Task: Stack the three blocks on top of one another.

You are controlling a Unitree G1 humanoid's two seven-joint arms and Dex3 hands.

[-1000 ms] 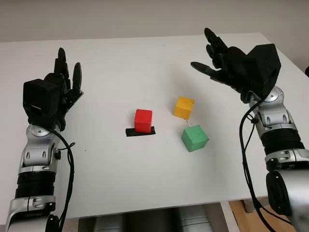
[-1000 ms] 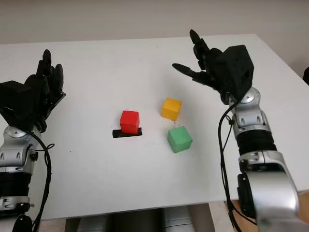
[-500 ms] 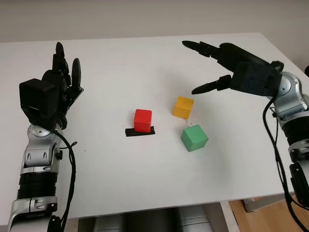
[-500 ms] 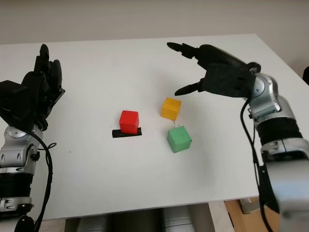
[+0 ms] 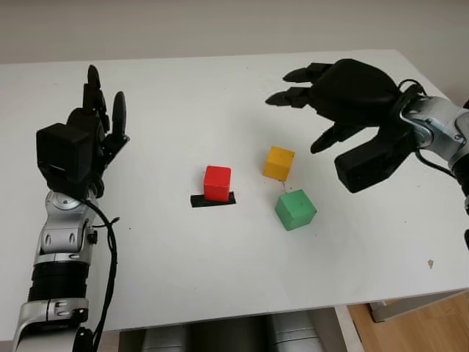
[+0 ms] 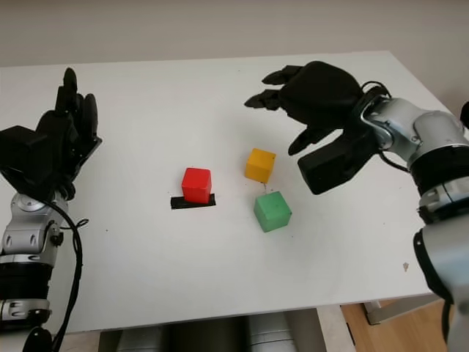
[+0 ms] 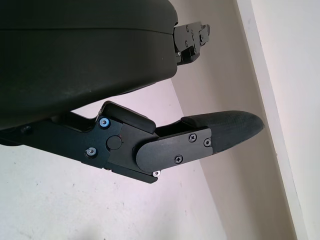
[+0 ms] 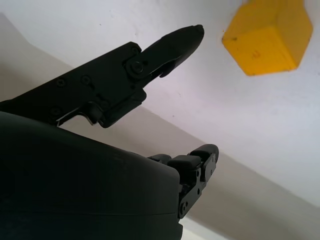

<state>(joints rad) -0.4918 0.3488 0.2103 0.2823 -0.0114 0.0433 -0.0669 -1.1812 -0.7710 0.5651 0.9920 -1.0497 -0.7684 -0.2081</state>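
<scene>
Left hand point(image 5: 91, 121) raised above the left side of the white table point(image 5: 183, 271), open, holding nothing, well apart from all three blocks. Near the table's middle, red block point(image 5: 217, 182) seated on a short strip of black tape point(image 5: 212, 200), upright and square to the table edge. To its right, apart from it, yellow block point(image 5: 279, 163), and just in front of that, nearer the robot and apart by a narrow gap, green block point(image 5: 295, 209), turned slightly on the table. All three blocks separate and flat on the table; nothing stacked yet. Farther right, right hand point(image 5: 337, 95) held palm-down above the table, open and empty, just beyond and to the right of the yellow block, which lay below and toward the robot's left of the fingertips point(image 5: 277, 99). In the right wrist view, yellow block point(image 8: 267, 36) seen past the thumb tip, not touched. No long axis to align with: cubes of about equal faces. Right hand plainly the nearer to yellow and green blocks; left hand far from all. Blocks apparently rigid, matte, sharp-edged cubes with flat faces, likely easy to pinch and to seat on one another. Table smooth, matte and white. Hands of black plastic shell, forearms of bare metal with black cable.
</scene>
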